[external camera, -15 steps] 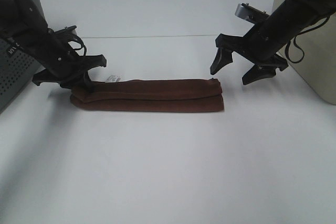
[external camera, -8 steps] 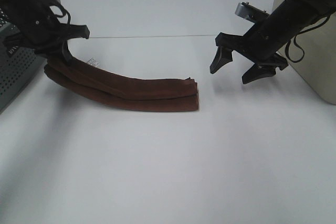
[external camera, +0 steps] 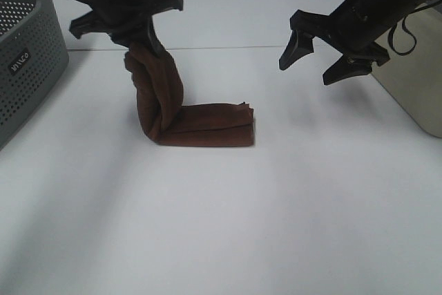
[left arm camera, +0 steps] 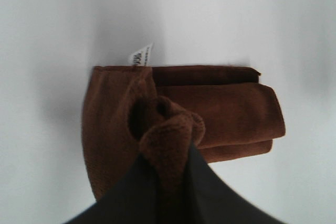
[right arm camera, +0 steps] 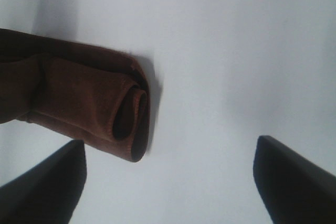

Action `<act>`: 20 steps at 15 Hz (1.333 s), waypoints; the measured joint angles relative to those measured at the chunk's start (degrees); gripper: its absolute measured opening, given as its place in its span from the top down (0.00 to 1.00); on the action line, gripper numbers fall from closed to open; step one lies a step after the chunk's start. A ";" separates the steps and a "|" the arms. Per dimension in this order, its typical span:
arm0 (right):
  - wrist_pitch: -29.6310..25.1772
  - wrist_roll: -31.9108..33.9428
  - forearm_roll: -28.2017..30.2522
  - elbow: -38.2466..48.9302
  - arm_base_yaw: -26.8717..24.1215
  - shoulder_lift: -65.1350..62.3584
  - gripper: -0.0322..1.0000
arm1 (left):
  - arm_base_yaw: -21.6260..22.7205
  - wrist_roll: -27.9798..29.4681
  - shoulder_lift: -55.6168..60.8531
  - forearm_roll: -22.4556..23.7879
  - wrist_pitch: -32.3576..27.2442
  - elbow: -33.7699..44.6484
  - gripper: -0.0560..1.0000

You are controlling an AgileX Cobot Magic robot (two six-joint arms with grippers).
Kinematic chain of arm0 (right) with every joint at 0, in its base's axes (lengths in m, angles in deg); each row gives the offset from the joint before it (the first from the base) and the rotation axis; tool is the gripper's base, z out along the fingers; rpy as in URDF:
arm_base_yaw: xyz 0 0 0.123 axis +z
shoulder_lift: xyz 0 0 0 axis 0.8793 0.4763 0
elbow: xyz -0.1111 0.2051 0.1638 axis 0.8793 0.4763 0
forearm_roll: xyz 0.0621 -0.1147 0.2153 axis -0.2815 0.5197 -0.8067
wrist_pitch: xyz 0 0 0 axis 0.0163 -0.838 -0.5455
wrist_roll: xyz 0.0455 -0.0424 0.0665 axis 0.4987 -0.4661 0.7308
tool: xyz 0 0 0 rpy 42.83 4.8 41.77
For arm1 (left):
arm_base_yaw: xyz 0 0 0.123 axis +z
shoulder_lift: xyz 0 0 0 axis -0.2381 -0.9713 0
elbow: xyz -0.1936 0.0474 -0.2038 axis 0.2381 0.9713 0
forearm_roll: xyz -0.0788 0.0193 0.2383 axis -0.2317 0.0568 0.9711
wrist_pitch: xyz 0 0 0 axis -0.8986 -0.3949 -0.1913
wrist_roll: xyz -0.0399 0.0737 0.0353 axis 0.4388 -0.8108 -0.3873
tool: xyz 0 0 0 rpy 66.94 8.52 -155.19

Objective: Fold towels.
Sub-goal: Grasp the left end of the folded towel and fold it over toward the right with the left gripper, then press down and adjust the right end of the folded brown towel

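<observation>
Brown towel [external camera: 197, 126]: your left gripper [external camera: 141, 41] pinches one end, held high for fold-over; right gripper [external camera: 309, 67] splayed, empty, clear of far end.

Folded end of reddish-brown towel [right arm camera: 79, 108] lying on white table [right arm camera: 236, 51], right gripper [right arm camera: 168, 148] spread wide
</observation>
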 joint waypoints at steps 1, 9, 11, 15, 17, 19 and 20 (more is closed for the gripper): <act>-0.97 0.00 -0.06 0.00 0.00 -0.63 0.18 | -1.89 1.83 -1.43 -0.29 0.86 -0.40 0.88; -6.02 1.32 0.11 0.00 0.00 -1.03 0.18 | -9.40 12.15 -7.56 -9.80 16.21 -1.60 0.41; -6.25 1.38 -0.29 0.00 0.00 -1.03 0.18 | -10.37 10.20 -7.56 -15.07 20.00 -1.60 0.37; -8.71 -0.80 -8.14 0.00 0.40 -1.03 0.18 | -8.25 1.43 -5.61 -15.13 20.63 -1.60 0.36; -8.65 -5.61 -16.73 0.00 3.50 -0.29 0.18 | -4.01 -0.57 -2.52 -12.20 20.91 -1.78 0.36; -7.22 -10.66 -24.92 0.00 7.05 1.60 0.18 | -0.80 -0.63 -1.38 -10.54 20.11 -1.89 0.36; -5.84 -13.41 -29.51 0.00 8.48 2.69 0.18 | 0.86 -0.74 -1.20 -9.57 18.96 -1.89 0.36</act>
